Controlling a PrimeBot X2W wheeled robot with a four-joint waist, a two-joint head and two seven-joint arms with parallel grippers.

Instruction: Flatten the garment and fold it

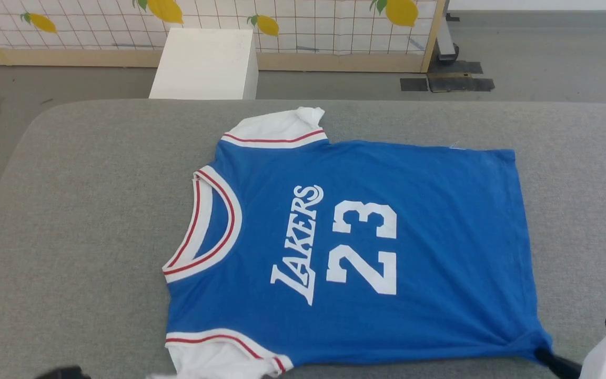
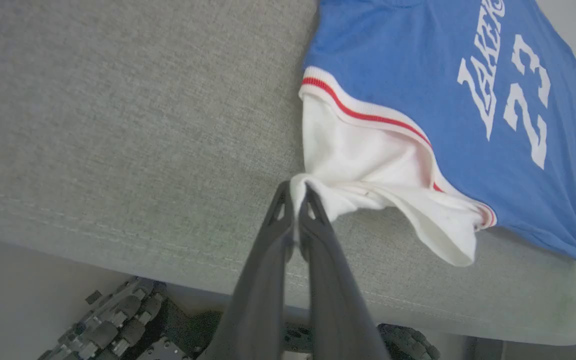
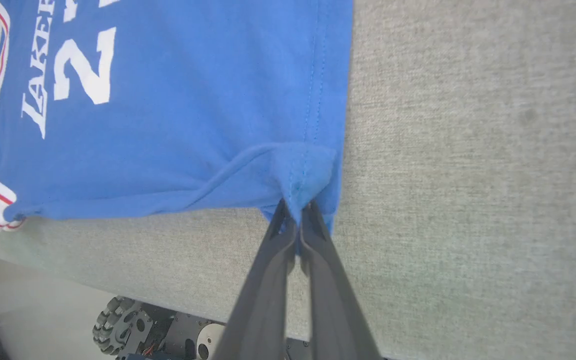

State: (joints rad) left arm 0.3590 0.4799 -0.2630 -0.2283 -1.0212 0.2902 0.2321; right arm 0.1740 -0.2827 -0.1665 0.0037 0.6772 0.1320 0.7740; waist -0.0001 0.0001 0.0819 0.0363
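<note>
**Position of the workpiece.** The garment (image 1: 355, 237) lies lettering-up on the grey padded surface (image 1: 98, 210). Its collar (image 1: 203, 226) points toward the left edge and its hem toward the right edge. The body panel is spread nearly flat across the middle of the surface. The far sleeve (image 1: 276, 126) lies bunched, short of the far edge.

**Left gripper.** The left gripper (image 2: 295, 192) is pressed together on the tip of the near sleeve (image 2: 368, 165). It pinches a small fold of white fabric just inside the near edge of the surface. The sleeve rises from the pad toward the pinch point, and the loose cuff sags beside it.

**Right gripper.** The right gripper (image 3: 295, 207) is closed on the near hem corner (image 3: 303, 170). The blue fabric is gathered into a peak at the fingertips. A crease runs from this peak along the near side of the garment toward the sleeve.

**Reason for the hold.** Both grip points sit on the same long side of the garment, the side nearest the robot. This hold probably serves one of two purposes:

- to tension that side and remove slack;
- to carry it over toward the far edge as the first fold.

**Relative position.** The garment extends away from both grippers toward the far edge. Only its near margin is off the pad.
</note>
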